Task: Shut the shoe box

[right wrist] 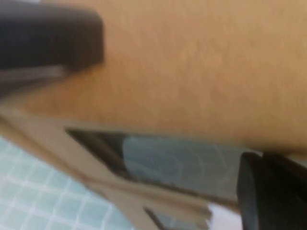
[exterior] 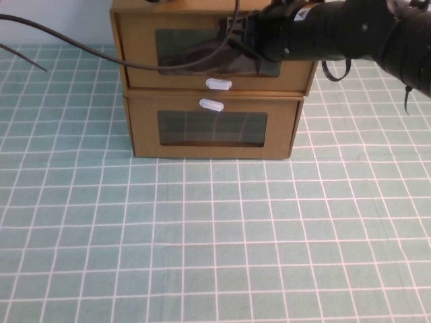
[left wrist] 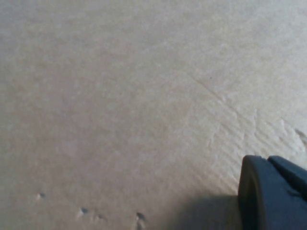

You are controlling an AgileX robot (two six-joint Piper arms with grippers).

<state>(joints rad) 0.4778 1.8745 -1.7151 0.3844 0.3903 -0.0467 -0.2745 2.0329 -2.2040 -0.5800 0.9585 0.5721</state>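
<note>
Care now means a straight push: right gripper [exterior: 252,47], opening unclear, meets the shoe box [exterior: 215,50] front; left gripper [left wrist: 273,191], likewise unclear, faces bare cardboard

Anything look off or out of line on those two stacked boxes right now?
Yes. The shoe box, stacked on the lower box, sits slightly askew: its front juts out at the right, past the lower box's edge. The right gripper is against its window. The left gripper is close against plain cardboard. Scratches and small dents visible there.
</note>
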